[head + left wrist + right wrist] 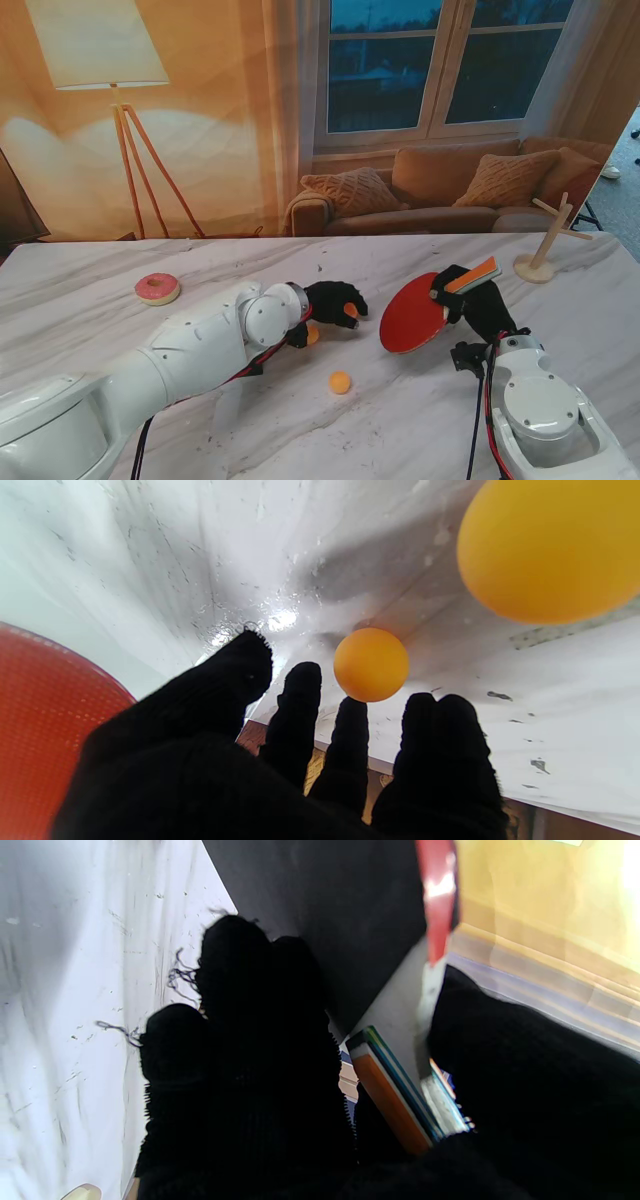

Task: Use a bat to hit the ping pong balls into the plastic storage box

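So the right hand [478, 297] in its black glove has its fingers [250, 1005] wrapped tight round the orange-striped handle of the red-faced ping pong bat [412, 312], blade tilted low over the white marbled table [90, 330], roughly mid-table toward the right edge. The left hand [333, 303], black glove too, is palm-down with fingers [300, 700] spread a bit and slightly curled, not gripping anything. One small orange ping pong ball [350, 310] sits right at its fingertips; looks like it's touching, but honestly can't say for sure. A second orange ball [312, 334] peeks out half hidden under the wrist, and a third orange ball [341, 382] lies loose nearer to me, apart from both hands.

Can't spot the plastic storage box from the stand view. The right wrist view is mostly glove and blurry.

Elsewhere: a pink frosted donut [157, 289] toward the left edge, a small wooden peg stand [545, 250] at the far right corner. Behind the table there's a printed backdrop of a living room [400, 120].
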Robot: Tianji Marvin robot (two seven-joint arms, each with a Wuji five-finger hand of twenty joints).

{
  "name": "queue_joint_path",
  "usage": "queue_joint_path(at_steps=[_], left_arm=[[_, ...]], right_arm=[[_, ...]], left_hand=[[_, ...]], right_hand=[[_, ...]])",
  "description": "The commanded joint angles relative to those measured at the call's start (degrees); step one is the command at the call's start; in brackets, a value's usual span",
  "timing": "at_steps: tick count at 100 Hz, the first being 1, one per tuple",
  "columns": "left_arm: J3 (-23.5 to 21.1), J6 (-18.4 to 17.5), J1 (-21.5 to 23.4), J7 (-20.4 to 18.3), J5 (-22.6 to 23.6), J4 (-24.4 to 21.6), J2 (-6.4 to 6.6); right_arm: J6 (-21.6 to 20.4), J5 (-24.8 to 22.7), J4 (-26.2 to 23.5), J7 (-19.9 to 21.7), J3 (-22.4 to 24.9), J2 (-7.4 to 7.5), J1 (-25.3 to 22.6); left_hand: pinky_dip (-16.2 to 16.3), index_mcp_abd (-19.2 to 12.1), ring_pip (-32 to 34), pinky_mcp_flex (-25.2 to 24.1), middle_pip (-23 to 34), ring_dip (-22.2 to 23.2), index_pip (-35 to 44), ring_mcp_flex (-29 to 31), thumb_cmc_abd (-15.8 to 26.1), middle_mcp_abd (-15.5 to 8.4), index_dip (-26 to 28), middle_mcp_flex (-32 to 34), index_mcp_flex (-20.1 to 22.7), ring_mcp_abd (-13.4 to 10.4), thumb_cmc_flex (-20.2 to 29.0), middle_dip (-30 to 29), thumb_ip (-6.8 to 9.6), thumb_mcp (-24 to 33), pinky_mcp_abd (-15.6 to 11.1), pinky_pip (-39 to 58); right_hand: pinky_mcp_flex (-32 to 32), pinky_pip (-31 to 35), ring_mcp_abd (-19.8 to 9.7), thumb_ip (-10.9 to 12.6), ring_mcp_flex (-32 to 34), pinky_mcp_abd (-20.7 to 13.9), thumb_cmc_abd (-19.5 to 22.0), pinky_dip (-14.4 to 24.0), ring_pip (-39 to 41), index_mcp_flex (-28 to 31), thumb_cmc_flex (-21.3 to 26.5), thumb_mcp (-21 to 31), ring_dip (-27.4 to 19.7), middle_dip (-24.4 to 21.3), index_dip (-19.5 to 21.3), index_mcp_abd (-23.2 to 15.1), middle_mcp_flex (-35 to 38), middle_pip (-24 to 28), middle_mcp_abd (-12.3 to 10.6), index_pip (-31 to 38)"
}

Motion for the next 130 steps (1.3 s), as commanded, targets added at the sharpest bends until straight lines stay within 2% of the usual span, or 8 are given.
queue_joint_path(at_steps=[1, 32, 45, 75, 81, 91, 108, 130], left_arm=[[0.3, -0.1, 0.2, -0.2, 0.6, 0.3, -0.4], [2.2, -1.8, -0.4, 1.4, 2.5, 4.3, -2.05], [2.3, -2.3, -0.2, 3.1, 3.5, 5.1, -2.48], [2.8, -3.7, -0.6, 6.2, 5.1, 7.9, -4.01], [3.1, -4.3, -0.7, 6.9, 5.4, 8.8, -4.47], [3.6, -5.4, -1.1, 8.3, 6.3, 10.5, -5.3], [4.1, -6.7, -1.3, 9.7, 6.9, 12.5, -6.13], [3.3, -6.7, -1.0, 9.7, 6.4, 11.8, -5.79]], right_arm=[[0.6, 0.3, -0.5, 0.6, -0.1, -0.35, -0.1], [1.0, 0.4, -0.1, 0.7, -0.2, -0.35, 0.3], [1.2, 0.5, -0.1, 0.7, -0.4, -0.39, 0.4], [0.8, 0.5, 0.3, 0.6, -0.4, -0.41, 0.6], [0.7, 0.6, 0.4, 0.5, -0.4, -0.42, 0.7], [0.7, 0.7, 0.5, 0.5, -0.4, -0.44, 0.7], [0.8, 0.8, 0.6, 0.6, -0.5, -0.44, 0.7], [1.2, 1.0, 0.8, 0.6, -1.0, -0.49, 1.2]], left_hand=[[-0.6, -0.3, 0.3, 1.3, -0.7, -0.4, -0.6, 2.5, -1.6, -0.2, -0.4, 0.6, -2.2, 2.3, -0.3, -0.9, -0.73, 0.8, 0.6, 0.5], [-1.3, -1.2, 7.7, 12.3, 2.0, 3.5, 4.1, 6.7, -7.8, 0.7, 2.1, -2.0, -3.9, 2.4, -0.5, 1.4, -1.73, 8.5, 2.0, 4.9], [-2.7, -1.2, 12.7, 20.5, 4.6, 6.8, 9.2, 8.7, -10.6, 1.5, 4.1, -2.2, -3.8, 1.5, 1.3, 3.7, -2.44, 13.5, -0.9, 9.6], [-13.2, -0.3, 25.3, 32.2, 12.4, 13.2, 21.5, 17.7, -12.4, 3.2, 9.8, -0.2, -3.1, 0.1, 6.8, 10.2, -2.98, 18.9, -9.1, 20.0], [-15.1, 0.0, 26.0, 34.1, 14.4, 15.3, 24.5, 20.5, -14.6, 3.5, 11.6, 0.7, -2.7, 0.1, 9.3, 11.8, -5.81, 18.7, -10.3, 21.6], [-16.9, -0.1, 25.7, 36.9, 16.6, 15.6, 28.4, 24.0, -16.0, 3.9, 13.3, 2.6, -1.8, 0.0, 11.2, 13.4, -7.8, 18.4, -11.3, 22.1], [-20.3, -0.7, 24.7, 40.7, 19.8, 14.6, 36.5, 28.8, -17.1, 4.0, 10.7, 8.7, 1.6, -0.3, 14.0, 15.1, -9.16, 17.6, -12.0, 22.4], [-21.1, -1.4, 26.6, 43.2, 17.6, 13.5, 43.3, 31.7, -18.7, 4.5, 7.3, 17.8, 5.4, 0.6, 15.6, 25.1, -9.46, 16.5, -12.2, 23.1]], right_hand=[[-0.8, 1.7, -2.9, -0.7, -0.1, -2.8, 3.4, 0.9, 1.3, 0.9, 4.8, 2.3, 0.6, 1.1, 0.5, 1.1, 0.7, 2.8, -1.5, 2.1], [-0.9, 1.8, -2.8, -0.7, -0.2, -2.8, 3.5, 1.0, 1.3, 0.9, 4.8, 2.2, 0.5, 1.1, 0.6, 1.0, 0.6, 2.9, -1.6, 2.1], [-0.9, 1.8, -2.8, -0.7, -0.2, -2.8, 3.6, 1.0, 1.3, 0.9, 4.8, 2.2, 0.5, 1.2, 0.5, 1.1, 0.6, 2.9, -1.6, 2.1], [-1.0, 1.8, -2.9, -0.7, -0.4, -2.8, 3.7, 1.1, 1.4, 0.9, 4.8, 2.0, 0.6, 1.2, 0.6, 0.9, 0.5, 3.0, -1.6, 2.1], [-1.0, 1.8, -2.9, -0.7, -0.4, -2.8, 3.7, 1.1, 1.5, 0.9, 4.8, 2.0, 0.6, 1.3, 0.6, 0.9, 0.5, 3.1, -1.7, 2.1], [-1.0, 1.8, -2.9, -0.7, -0.4, -2.8, 3.8, 1.1, 1.5, 0.9, 4.8, 2.0, 0.6, 1.3, 0.6, 0.9, 0.5, 3.1, -1.7, 2.1], [-1.0, 1.8, -2.9, -0.7, -0.5, -2.8, 3.8, 1.1, 1.5, 0.9, 4.9, 2.0, 0.6, 1.3, 0.6, 0.9, 0.5, 3.1, -1.7, 2.1], [-1.0, 1.7, -3.0, -0.7, -0.4, -2.8, 3.8, 1.1, 1.6, 0.9, 4.9, 2.0, 0.6, 1.3, 0.6, 0.8, 0.5, 3.1, -1.6, 2.1]])
